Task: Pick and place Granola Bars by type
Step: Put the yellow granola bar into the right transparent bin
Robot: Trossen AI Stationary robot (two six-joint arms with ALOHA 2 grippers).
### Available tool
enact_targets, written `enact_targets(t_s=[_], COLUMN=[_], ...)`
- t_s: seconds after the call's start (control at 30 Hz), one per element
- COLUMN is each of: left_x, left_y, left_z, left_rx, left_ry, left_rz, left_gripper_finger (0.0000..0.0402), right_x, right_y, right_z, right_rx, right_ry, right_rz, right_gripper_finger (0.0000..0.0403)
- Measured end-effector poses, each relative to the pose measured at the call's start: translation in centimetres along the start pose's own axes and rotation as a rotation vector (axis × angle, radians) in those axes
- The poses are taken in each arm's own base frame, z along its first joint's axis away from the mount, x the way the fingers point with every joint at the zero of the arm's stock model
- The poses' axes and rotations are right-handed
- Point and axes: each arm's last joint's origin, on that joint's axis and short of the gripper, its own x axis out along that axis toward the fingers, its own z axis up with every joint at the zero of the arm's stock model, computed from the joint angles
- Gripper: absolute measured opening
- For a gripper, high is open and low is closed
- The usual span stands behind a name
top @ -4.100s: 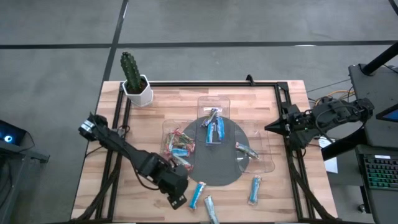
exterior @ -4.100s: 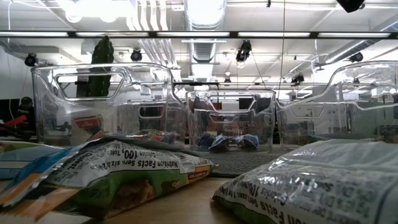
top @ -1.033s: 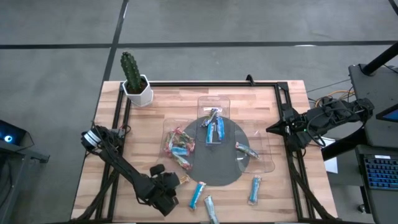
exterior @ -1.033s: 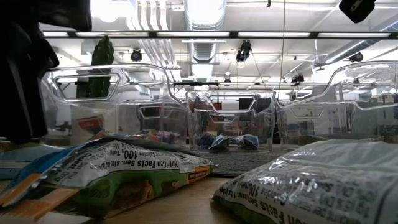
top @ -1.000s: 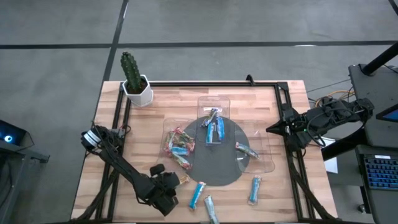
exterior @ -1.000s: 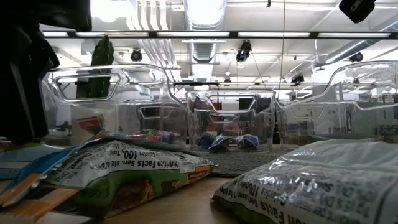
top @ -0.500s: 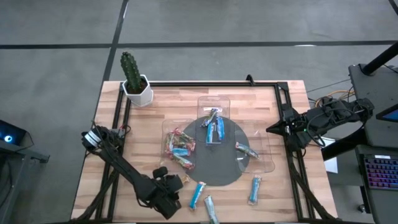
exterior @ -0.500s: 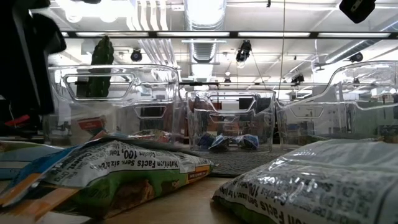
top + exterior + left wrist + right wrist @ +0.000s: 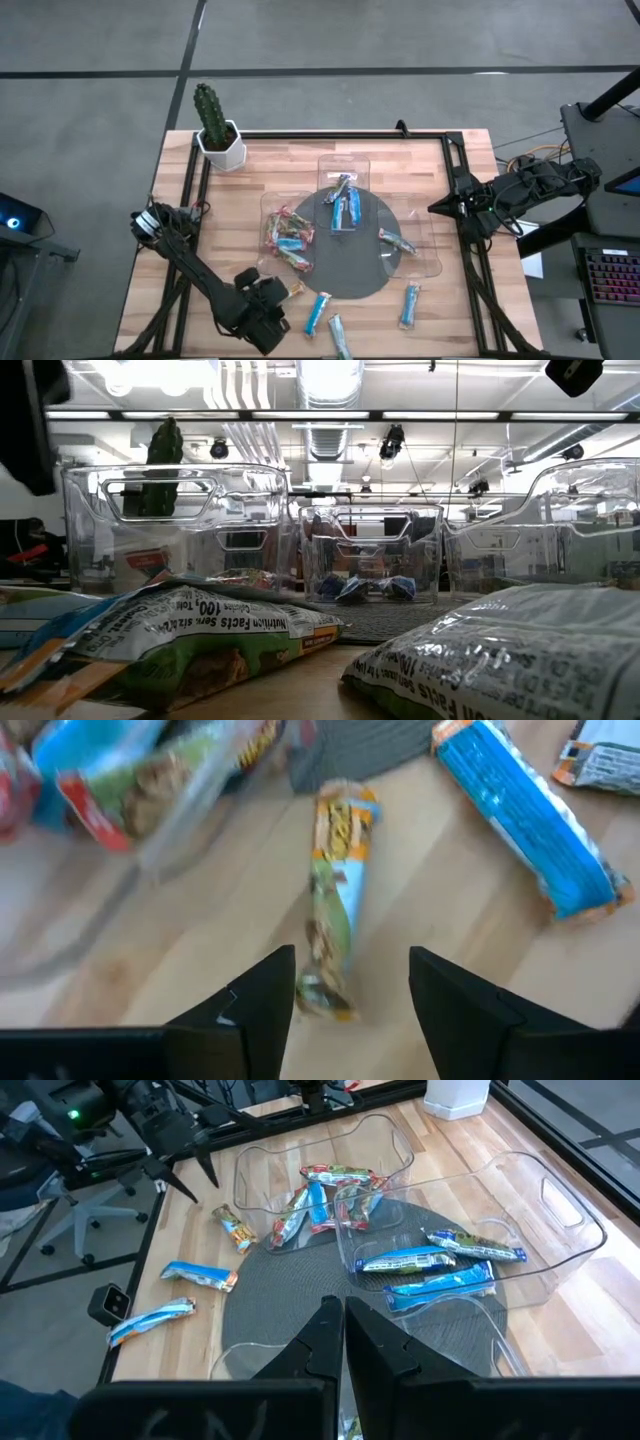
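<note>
Granola Bars (image 9: 335, 910): blue, orange, green wrappers
Mat (image 9: 372, 280): dark grey
Table (image 9: 250, 180): pale wood
Cactus (image 9: 209, 109): green
Cactus pot (image 9: 222, 151): white

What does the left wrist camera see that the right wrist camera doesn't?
Only the left wrist view shows the left gripper up close, open, hovering over the small orange-and-green wrapped granola bar on the wooden table.

Only the right wrist view shows the three clear plastic trays, such as the one with blue bars, the round dark mat and the shut right gripper.

Both show that small bar and the loose blue wrapped bar.
</note>
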Motion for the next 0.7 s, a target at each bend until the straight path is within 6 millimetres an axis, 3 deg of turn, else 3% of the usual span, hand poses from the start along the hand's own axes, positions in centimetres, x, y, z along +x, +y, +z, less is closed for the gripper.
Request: enact_targets(t_s=[0.23, 0.53, 0.7], left_x=[-0.5, -1.8, -1.5], left_y=[-0.2, -0.5, 0.2], left_z=[-1.8, -4.4, -4.8], left_rx=[-0.163, -0.375, -0.370], left_ry=[0.032, -0.139, -0.249], left_rz=[-0.005, -0.036, -0.010], left_gripper_finger=[0.0161, 0.0013, 0.0001], right_x=[0.0, 0.0, 0.0], right_y=[0.0, 0.0, 0.0], right_z=[0.0, 0.0, 0.0], right_rx=[-0.003, -0.005, -0.012], right_ry=[0.001, 0.003, 0.003], right_rz=[0.002, 0.005, 0.005], right_gripper_finger=[0.0008, 0.0008, 0.0008])
